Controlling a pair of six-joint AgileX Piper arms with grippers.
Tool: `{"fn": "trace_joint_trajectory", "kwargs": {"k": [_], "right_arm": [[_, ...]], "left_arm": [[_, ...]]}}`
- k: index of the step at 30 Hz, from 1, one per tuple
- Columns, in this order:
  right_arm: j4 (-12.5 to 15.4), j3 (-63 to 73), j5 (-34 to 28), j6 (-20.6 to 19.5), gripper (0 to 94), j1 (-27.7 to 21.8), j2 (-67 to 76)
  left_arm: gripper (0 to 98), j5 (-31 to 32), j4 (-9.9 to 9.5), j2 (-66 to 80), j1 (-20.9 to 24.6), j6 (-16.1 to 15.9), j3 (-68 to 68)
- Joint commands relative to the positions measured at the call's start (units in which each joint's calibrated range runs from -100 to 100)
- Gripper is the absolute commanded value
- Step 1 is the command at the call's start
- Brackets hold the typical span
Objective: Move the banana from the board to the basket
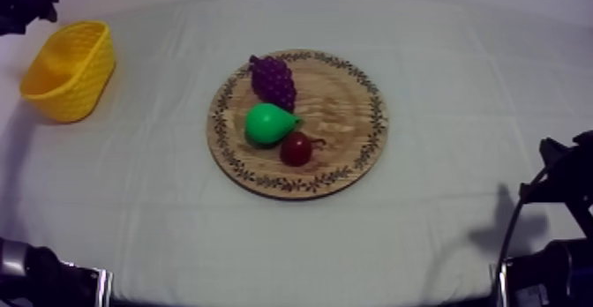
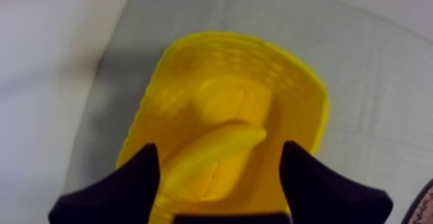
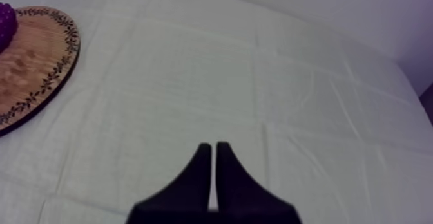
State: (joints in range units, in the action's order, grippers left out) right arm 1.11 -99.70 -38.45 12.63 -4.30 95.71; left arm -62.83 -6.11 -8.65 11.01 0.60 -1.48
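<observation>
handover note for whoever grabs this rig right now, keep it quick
Left end effector: open, over the yellow basket, fingers either side of the banana and apparently clear of it.
Right end effector: shut on nothing, over the cloth beside the wooden board.
Things: the banana lies inside the basket. The board holds the grapes, pear and small red fruit.
Done: banana off the board and in the basket.
Left: probably only drawing the left arm back from the basket.
</observation>
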Motion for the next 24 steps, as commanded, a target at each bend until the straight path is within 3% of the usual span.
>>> {"fn": "trace_joint_trajectory", "kwargs": {"k": [1,6,11,14,18,24], "right_arm": [[-0.01,0.03,-0.02,0.00,0.6,0.01,0.04],[-0.01,0.03,-0.02,0.00,0.6,0.01,0.04],[-0.01,0.03,-0.02,0.00,0.6,0.01,0.04],[-0.01,0.03,-0.02,0.00,0.6,0.01,0.04],[-0.01,0.03,-0.02,-0.01,0.6,0.01,0.04],[-0.01,0.03,-0.02,-0.01,0.6,0.01,0.04]], "left_arm": [[61.5,0.58,0.15,6.71,-0.81,0.12,-2.79],[52.0,2.60,0.26,18.93,-3.62,1.24,-9.48],[39.0,5.07,-1.91,32.09,-8.30,4.14,-18.11],[25.0,6.99,-2.88,40.13,-10.43,5.63,-24.54],[11.3,7.31,-3.38,48.16,-11.55,6.66,-31.77],[2.5,10.90,-3.94,58.85,-11.75,8.12,-44.07]]}}
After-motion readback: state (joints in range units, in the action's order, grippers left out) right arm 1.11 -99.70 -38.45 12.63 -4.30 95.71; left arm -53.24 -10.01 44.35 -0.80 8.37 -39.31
